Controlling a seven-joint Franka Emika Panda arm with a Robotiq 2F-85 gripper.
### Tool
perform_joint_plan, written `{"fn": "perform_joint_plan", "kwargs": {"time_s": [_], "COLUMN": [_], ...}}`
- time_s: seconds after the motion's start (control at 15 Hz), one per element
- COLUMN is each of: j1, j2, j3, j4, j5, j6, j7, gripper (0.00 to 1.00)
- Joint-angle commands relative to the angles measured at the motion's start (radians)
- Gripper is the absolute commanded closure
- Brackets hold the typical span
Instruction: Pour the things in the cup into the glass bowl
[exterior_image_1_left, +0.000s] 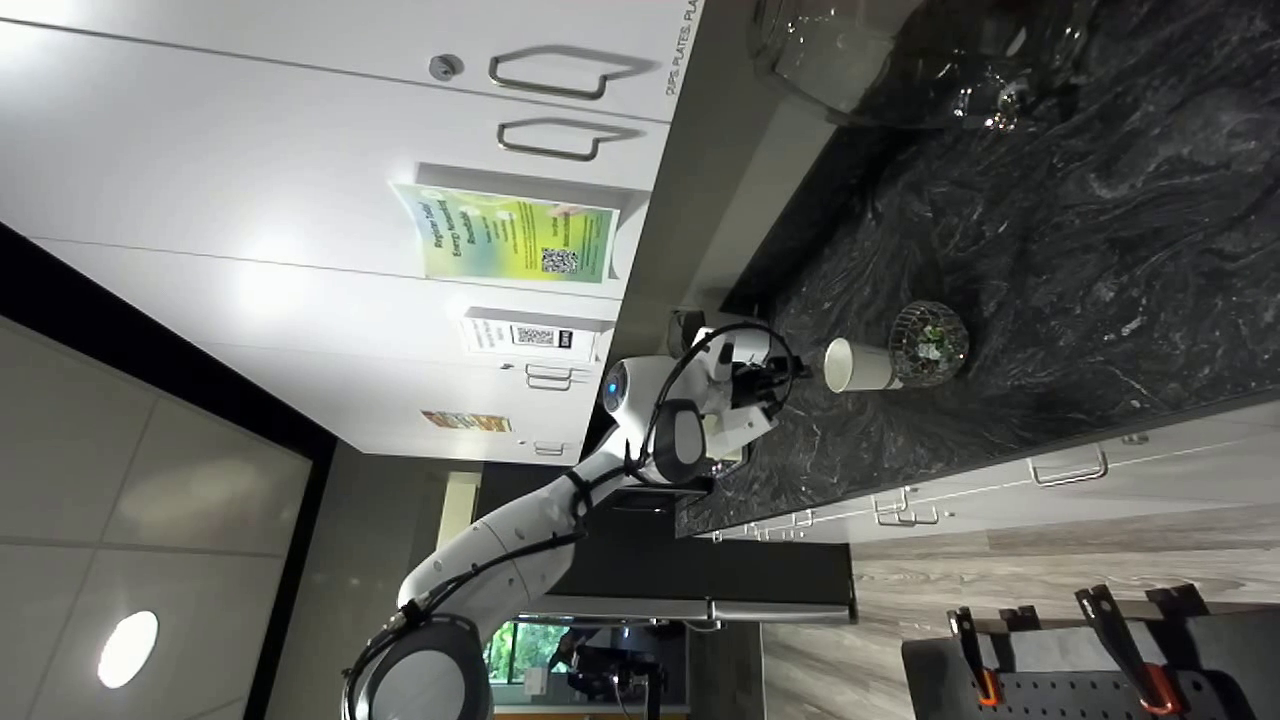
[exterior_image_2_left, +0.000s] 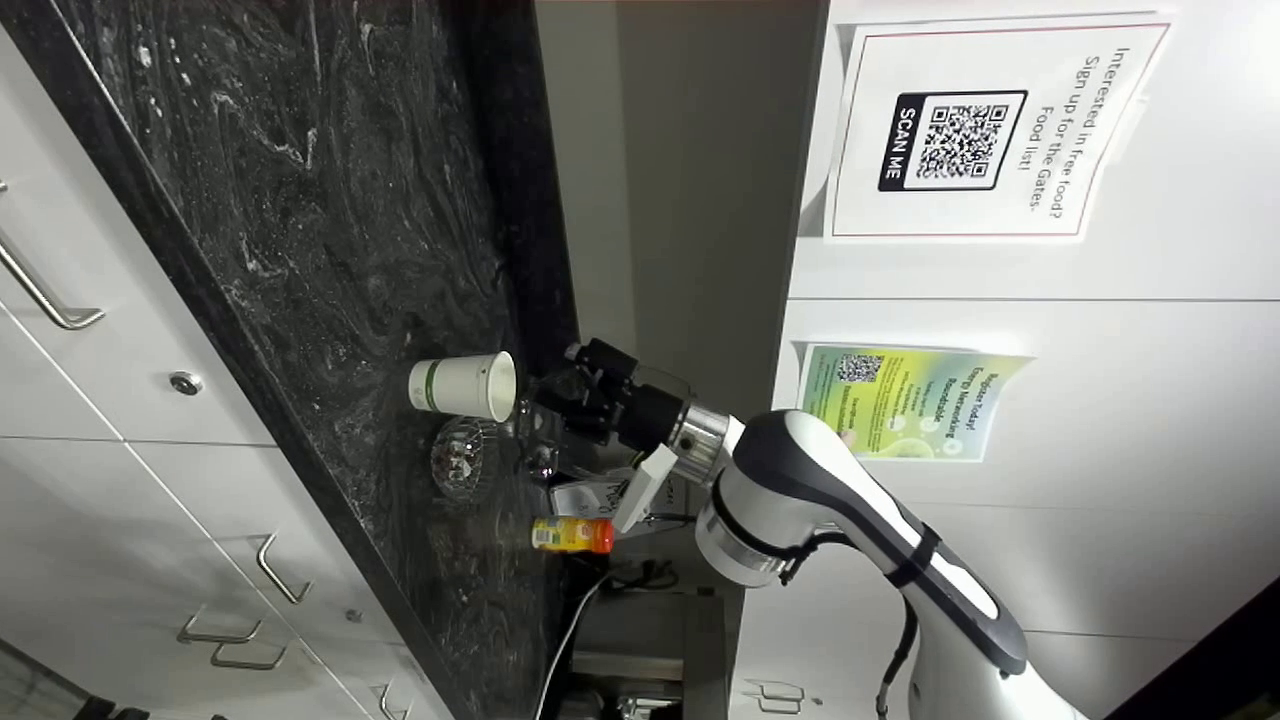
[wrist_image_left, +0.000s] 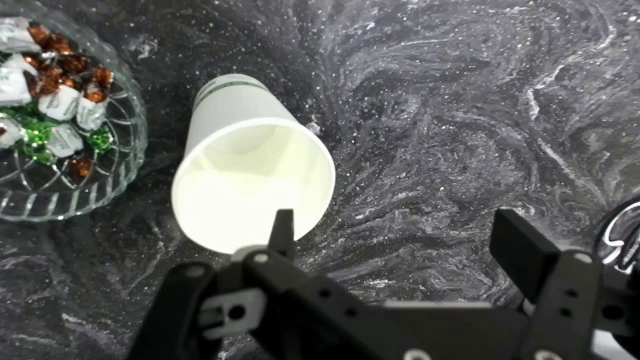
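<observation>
In an exterior view, from its centre, a QR sign hangs at two o'clock, a green-yellow poster at three; a red-capped yellow bottle stands on the desk at seven.

The site is a shared kitchen. Fittings: a black, grey-veined, stone-look worktop; flat white wall cupboards with bent metal bar handles, mounted above the rear edge; flat white base units below the front edge. Dark printed lettering on a cupboard reads "CUPS. PLATES." Communal use is indicated by a round metal lock and a white rectangular paper notice offering sign-up for free food; a yellow-green paper poster advertises a networking roundtable.
</observation>
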Motion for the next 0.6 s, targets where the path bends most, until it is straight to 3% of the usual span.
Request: {"fn": "perform_joint_plan", "kwargs": {"time_s": [0.0, 0.27, 0.33, 0.53], "j1": [0.012, 0.029, 0.038, 0.039], "j2": [-0.114, -0.146, -0.108, -0.114], "j3": [-0.016, -0.053, -0.054, -0.064], "j4": [-0.061, -0.080, -0.050, -0.061], "j5": [0.072, 0.048, 0.051, 0.051], "j6": [-0.070, -0.145, -0.102, -0.122], "j7": [-0.018, 0.019, 0.005, 0.004], "gripper": [0.00, 0.00, 0.00, 0.00]}}
